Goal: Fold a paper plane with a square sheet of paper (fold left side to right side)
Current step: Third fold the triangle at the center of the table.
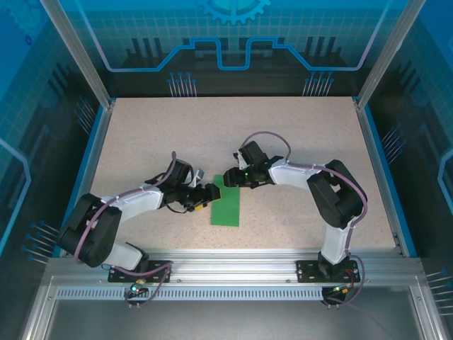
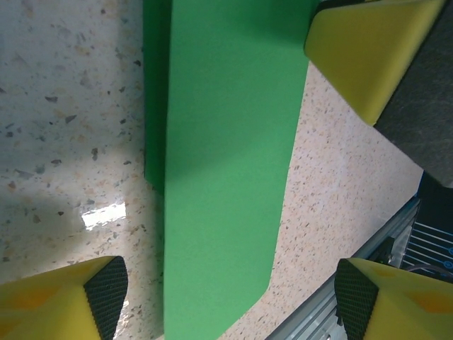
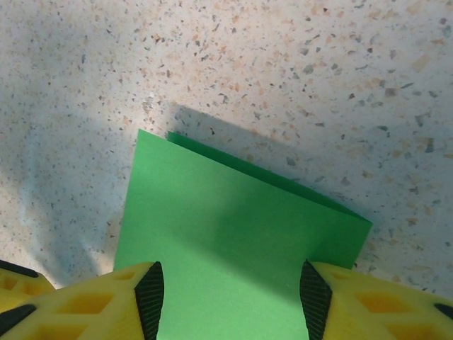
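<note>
Plainly, the left fingers stand wide apart and grip nothing. In the left wrist view the green sheet runs flat between them, its long edges clear of both pads. The right fingers are about half spread and sit over the sheet's 12 o'clock end, with paper showing in the gap. Whether their pads press on it cannot be told. The sheet lies folded in half as a narrow strip at mid tabletop, its long edges running 12 to 6 o'clock. At the far end the upper layer sits slightly off the lower one, leaving a thin sliver exposed. From above, the left fingers are at the strip's 9 o'clock edge. Bare tabletop opens widely toward 12, 3 and 9 o'clock, while at 6 o'clock the strip's end stops well short of the metal rail.
</note>
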Robot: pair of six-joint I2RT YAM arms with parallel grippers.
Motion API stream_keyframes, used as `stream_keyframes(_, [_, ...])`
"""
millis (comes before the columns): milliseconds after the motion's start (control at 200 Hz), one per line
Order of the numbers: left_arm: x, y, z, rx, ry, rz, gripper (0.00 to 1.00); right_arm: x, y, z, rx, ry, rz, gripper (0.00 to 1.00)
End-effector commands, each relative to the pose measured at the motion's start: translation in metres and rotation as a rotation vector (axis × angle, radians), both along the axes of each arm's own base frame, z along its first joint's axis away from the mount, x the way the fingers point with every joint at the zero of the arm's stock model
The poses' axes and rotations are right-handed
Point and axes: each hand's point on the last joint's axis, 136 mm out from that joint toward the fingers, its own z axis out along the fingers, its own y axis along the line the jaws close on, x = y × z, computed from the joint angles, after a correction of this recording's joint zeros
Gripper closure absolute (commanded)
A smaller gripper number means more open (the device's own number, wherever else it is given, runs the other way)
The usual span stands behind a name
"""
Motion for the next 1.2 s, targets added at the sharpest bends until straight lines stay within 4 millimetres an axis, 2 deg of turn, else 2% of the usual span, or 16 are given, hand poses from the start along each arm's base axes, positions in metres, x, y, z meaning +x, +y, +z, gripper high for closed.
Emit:
stream_keyframes(0, [-0.004,-0.002,-0.006,-0.029,0.044,-0.005,0.2,-0.003,0.002,-0.01,-0.032,0.019,0.024,0.44])
stream_keyframes(435, [-0.006,-0.017,-0.016,-0.064,0.095,-0.038,0.26,-0.005,0.0,-0.017,-0.041,0.028,0.028,0.45])
stream_keyframes(670, [-0.008,-0.019,-0.018,-0.053,0.106,-0.045,0.27,-0.006,0.001,-0.017,-0.041,0.028,0.034,0.45])
stream_keyframes(980, [-0.01,-0.019,-0.014,-0.049,0.11,-0.04,0.41,-0.005,0.001,-0.015,-0.04,0.019,0.037,0.45])
stream_keyframes(1195, [-0.014,-0.021,-0.009,-0.049,0.13,-0.021,0.66,0.001,-0.004,0.005,-0.055,-0.07,0.05,0.42])
